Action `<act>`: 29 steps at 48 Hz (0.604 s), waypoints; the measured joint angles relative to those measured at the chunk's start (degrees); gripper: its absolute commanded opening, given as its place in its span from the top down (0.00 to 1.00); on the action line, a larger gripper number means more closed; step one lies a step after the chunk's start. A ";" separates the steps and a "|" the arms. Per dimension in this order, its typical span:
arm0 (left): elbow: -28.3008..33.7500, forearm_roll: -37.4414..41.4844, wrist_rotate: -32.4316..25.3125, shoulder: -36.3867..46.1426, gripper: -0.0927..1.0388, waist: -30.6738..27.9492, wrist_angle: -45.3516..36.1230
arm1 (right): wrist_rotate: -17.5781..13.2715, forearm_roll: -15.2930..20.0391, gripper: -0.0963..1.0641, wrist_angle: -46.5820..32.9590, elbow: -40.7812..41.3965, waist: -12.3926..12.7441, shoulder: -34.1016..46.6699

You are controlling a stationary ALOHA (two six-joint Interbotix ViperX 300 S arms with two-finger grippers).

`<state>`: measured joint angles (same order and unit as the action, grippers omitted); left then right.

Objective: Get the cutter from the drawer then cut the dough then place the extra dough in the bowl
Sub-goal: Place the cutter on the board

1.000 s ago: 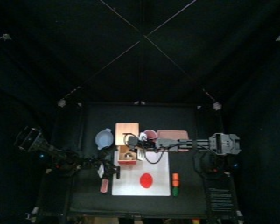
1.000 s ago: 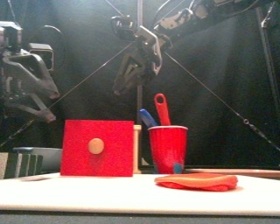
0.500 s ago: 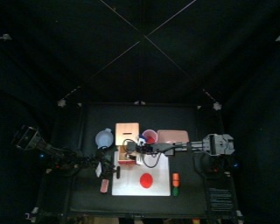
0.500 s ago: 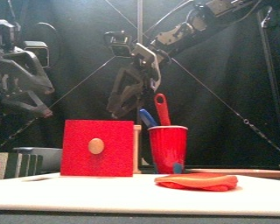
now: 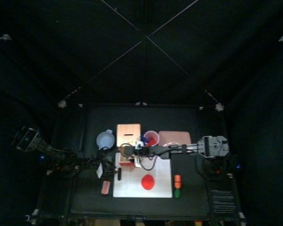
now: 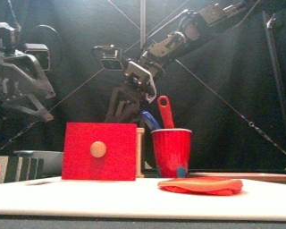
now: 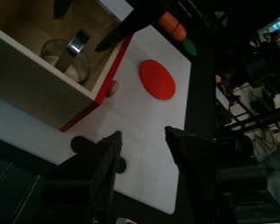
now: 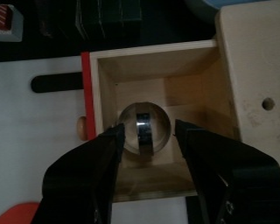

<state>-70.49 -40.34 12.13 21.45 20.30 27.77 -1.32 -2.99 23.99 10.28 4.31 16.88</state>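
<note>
Hanging over the cutter [image 8: 143,128] in the drawer [image 8: 154,66], my right gripper [image 8: 149,132], jaws open, should sink lower and close squarely; left gripper [image 7: 143,136], jaws apart, beside the drawer

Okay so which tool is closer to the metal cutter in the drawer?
Right. The right tool hangs directly over the cutter in the open drawer, its jaws open either side of it. The left tool hovers over the white board, outside the drawer.
</note>
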 measured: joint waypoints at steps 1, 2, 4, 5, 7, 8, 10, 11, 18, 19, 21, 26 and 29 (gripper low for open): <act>0.00 0.00 0.09 0.00 0.19 0.00 0.00 | 0.09 -0.09 0.27 0.18 0.00 0.00 0.09; 0.00 0.00 0.00 -0.09 0.19 -0.09 0.00 | 0.26 0.00 0.30 0.62 -0.09 0.00 0.18; 0.00 0.00 0.09 0.00 0.19 0.00 0.00 | 0.35 -0.09 0.35 1.32 -0.35 0.00 0.35; 0.00 0.00 0.09 -0.09 0.19 -0.09 0.00 | 0.44 0.00 0.37 1.58 -0.44 0.00 0.44; 0.00 -0.09 0.09 -0.09 0.19 0.00 0.00 | 0.26 -0.09 0.41 2.20 -0.70 0.00 0.53; 0.00 0.00 0.09 0.00 0.19 0.00 0.00 | 0.35 -0.09 0.43 2.55 -0.88 -0.09 0.53; 0.00 0.00 0.09 0.00 0.19 -0.09 0.00 | 0.35 -0.09 0.44 3.08 -1.32 -0.09 0.53; 0.00 0.00 0.09 0.00 0.19 -0.18 0.00 | 0.44 -0.09 0.44 3.25 -1.41 -0.09 0.53; 0.00 -0.35 0.18 0.00 0.19 -0.79 0.00 | -0.09 -0.44 0.44 4.31 -2.11 0.00 -1.05; 0.00 -0.44 0.18 0.00 0.19 -0.88 0.00 | -0.09 -0.53 0.44 4.31 -2.11 0.00 -1.93; 0.00 -0.53 0.18 -0.09 0.19 -0.97 0.00 | -0.09 -0.70 0.44 4.39 -2.02 0.00 -3.60; 0.00 -1.23 0.18 0.00 0.19 -1.49 0.00 | -0.18 -0.88 0.44 4.66 -1.23 0.00 -8.96; 0.00 -1.76 0.26 0.00 0.19 -2.11 0.00 | -0.26 -0.88 0.44 5.10 0.26 0.00 -12.13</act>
<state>-70.49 -42.10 12.39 21.45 18.19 27.77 -1.58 -3.87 29.09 10.55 4.31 4.75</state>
